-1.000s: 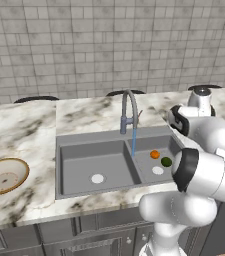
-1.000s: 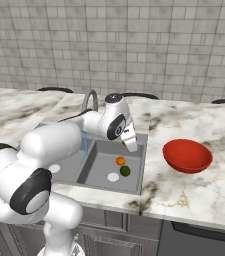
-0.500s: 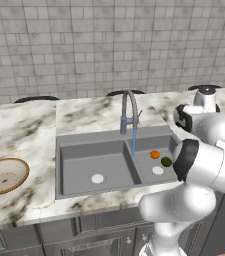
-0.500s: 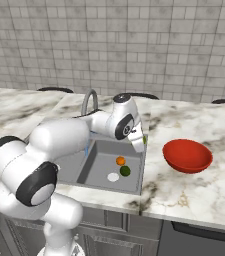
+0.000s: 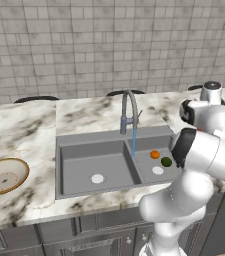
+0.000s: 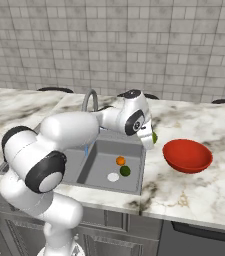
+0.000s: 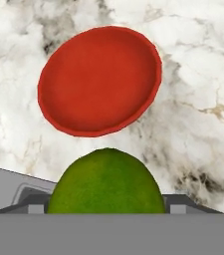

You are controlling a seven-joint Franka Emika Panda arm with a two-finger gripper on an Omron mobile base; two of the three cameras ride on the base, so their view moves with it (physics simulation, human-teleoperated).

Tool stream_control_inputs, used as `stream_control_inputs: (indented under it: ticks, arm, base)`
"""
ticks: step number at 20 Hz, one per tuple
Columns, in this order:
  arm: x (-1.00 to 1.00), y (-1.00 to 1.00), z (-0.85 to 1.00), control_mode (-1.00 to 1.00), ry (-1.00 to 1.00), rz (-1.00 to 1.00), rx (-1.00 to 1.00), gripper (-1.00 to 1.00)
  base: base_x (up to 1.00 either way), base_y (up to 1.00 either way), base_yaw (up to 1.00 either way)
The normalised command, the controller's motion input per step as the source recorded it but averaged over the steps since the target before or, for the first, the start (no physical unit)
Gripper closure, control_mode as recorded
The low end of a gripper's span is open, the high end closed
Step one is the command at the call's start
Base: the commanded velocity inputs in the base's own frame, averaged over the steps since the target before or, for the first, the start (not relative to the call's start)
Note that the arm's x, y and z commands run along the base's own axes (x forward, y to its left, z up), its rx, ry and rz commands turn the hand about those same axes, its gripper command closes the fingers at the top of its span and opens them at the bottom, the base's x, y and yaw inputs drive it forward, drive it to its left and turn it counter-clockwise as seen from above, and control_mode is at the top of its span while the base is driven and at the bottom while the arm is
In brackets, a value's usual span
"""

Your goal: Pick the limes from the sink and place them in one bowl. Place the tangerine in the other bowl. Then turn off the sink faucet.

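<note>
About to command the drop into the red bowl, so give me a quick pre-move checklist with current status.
1. Lighter lime in gripper: ok, held.
2. Red bowl empty and upright: ok.
3. Lime over the bowl: not ok, it hangs above the counter between the sink and the bowl.
4. Path to the bowl free: ok.
5. Darker lime and tangerine in the sink: ok, for later.
6. Faucet off: not ok, water running.
</note>
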Motion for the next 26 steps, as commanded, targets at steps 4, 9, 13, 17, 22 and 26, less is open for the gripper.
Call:
stream_control_inputs:
  ticks: [4, 9, 13, 17, 22, 26]
  arm:
    - [0.04, -0.41, -0.01, -1.0, 0.0, -0.08, 0.0, 1.0]
    - [0.0, -0.49, -0.08, -1.0, 0.0, -0.04, 0.0, 1.0]
    - [0.08, -0.45, -0.08, -1.0, 0.0, -0.01, 0.0, 1.0]
    - [0.09, -0.36, -0.27, -1.0, -0.02, 0.0, 0.0, 1.0]
    - [0.14, -0.24, -0.37, -1.0, -0.01, 0.0, 0.0, 1.0]
    - [0.19, -0.24, -0.25, -1.0, 0.0, 0.0, 0.0, 1.0]
  base:
    - [0.0, 0.0, 0.0]
    - [0.0, 0.0, 0.0]
    - [0.0, 0.0, 0.0]
    - [0.0, 0.0, 0.0]
    - [0.0, 0.0, 0.0]
    - [0.0, 0.0, 0.0]
